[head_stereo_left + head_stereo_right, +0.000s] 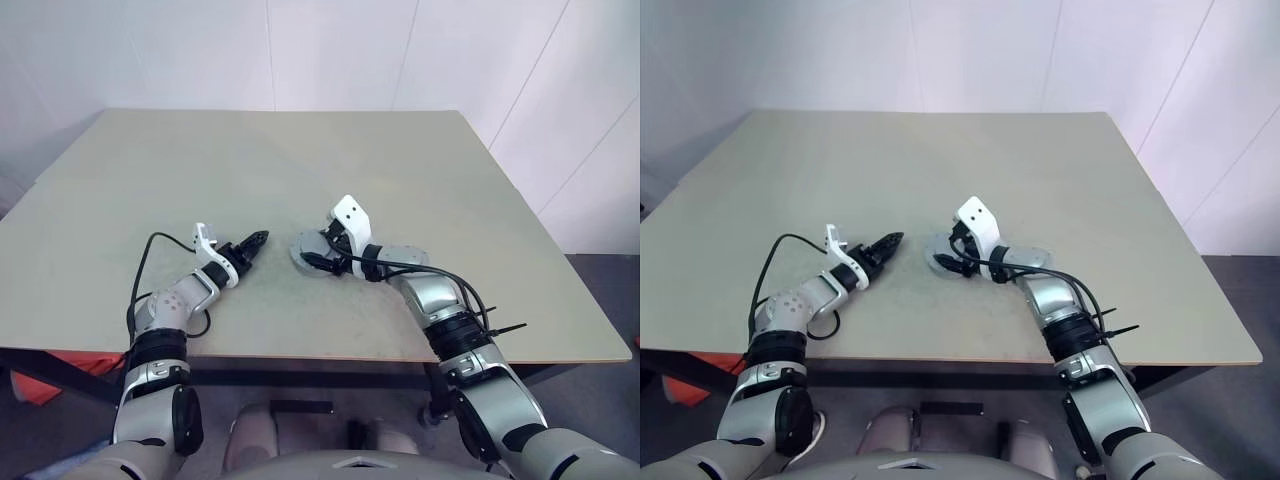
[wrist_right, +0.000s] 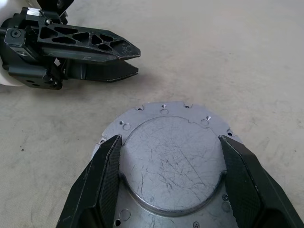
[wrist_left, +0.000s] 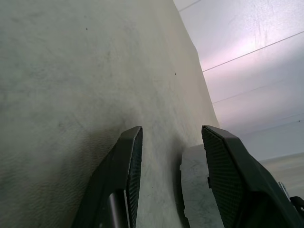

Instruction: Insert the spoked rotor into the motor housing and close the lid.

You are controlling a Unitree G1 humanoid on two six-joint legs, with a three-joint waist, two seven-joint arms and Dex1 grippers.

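Two black fingers (image 2: 102, 190) of the right gripper (image 2: 171, 183) pinched the grey lid (image 2: 166, 161) on the table (image 1: 420, 170); the left gripper (image 2: 121, 61) was spread, empty, nearby.

Lid (image 2: 171, 161) partly behind right hand (image 2: 168, 183)

Grey scratched lid (image 2: 168, 164) lies flat, smooth face up, mid-table.
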